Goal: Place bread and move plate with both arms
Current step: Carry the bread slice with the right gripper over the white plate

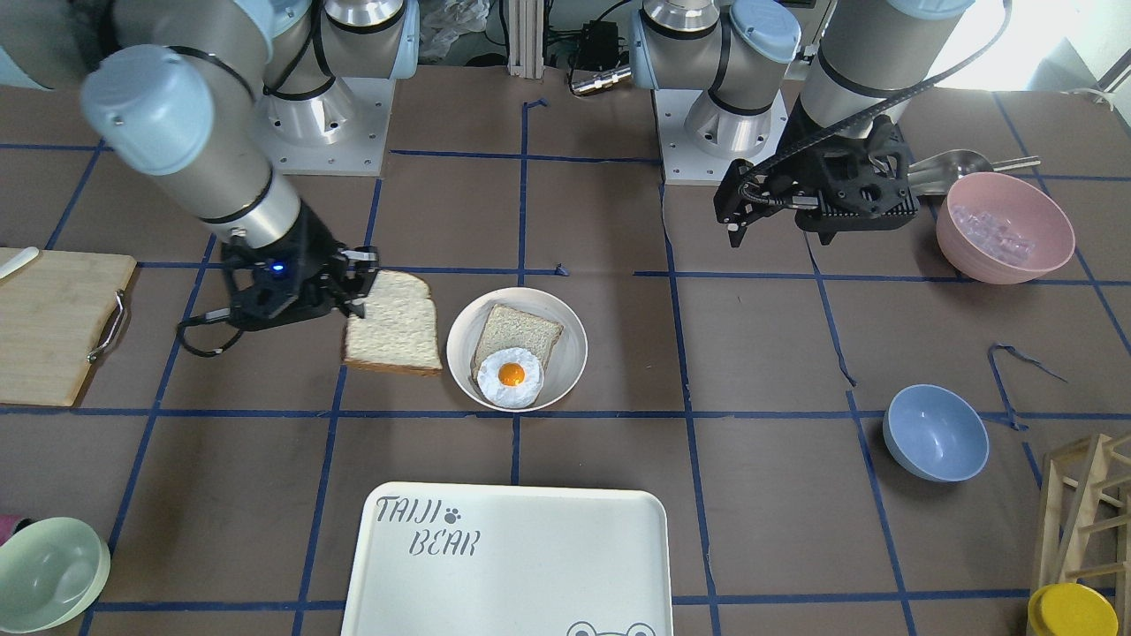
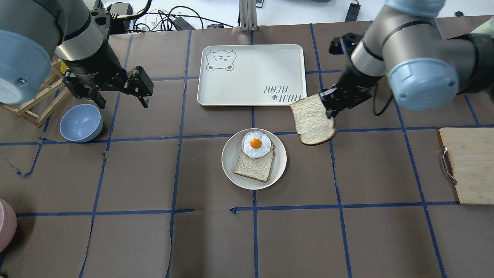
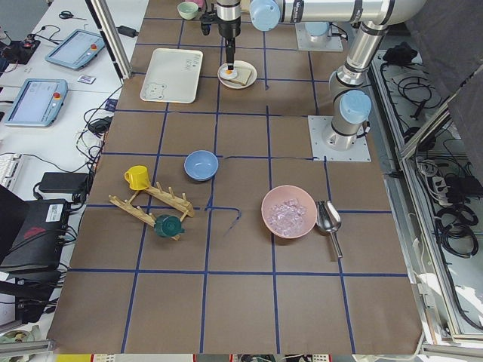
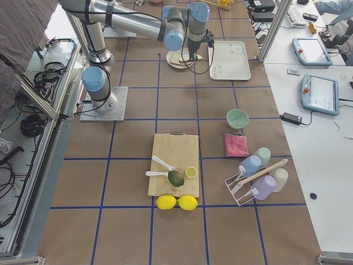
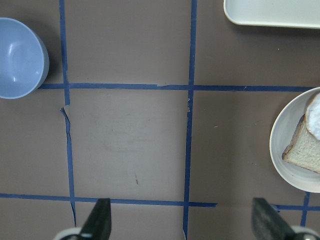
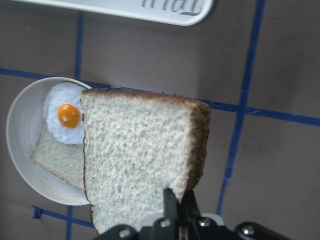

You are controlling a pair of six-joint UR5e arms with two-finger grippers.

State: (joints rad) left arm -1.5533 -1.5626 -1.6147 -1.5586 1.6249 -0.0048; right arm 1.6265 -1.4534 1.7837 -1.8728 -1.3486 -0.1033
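Observation:
The bread (image 2: 312,124), grey-white with a dark crust, hangs tilted in my right gripper (image 2: 330,112), which is shut on its edge above the table, to the right of the plate (image 2: 228,164). The right wrist view shows the bread (image 6: 135,155) clamped between the fingers (image 6: 172,202), with the plate (image 6: 20,135) below to the left. The cream plate (image 1: 459,358) holds a paler tan slice (image 2: 254,168) with a fried egg (image 2: 256,144) on it. In the front view the bread (image 1: 393,329) hangs just beside the plate. My left gripper (image 2: 123,103) is open and empty, off to the plate's left (image 5: 182,222).
The white "TAIJI BEAR" tray (image 2: 251,73) lies beyond the plate. A blue bowl (image 2: 81,122) and a wooden rack (image 2: 32,102) are near the left gripper. A cutting board (image 2: 469,166) lies at the right. A pink bowl (image 1: 1005,227) and a green bowl (image 1: 49,574) stand at the table's edges.

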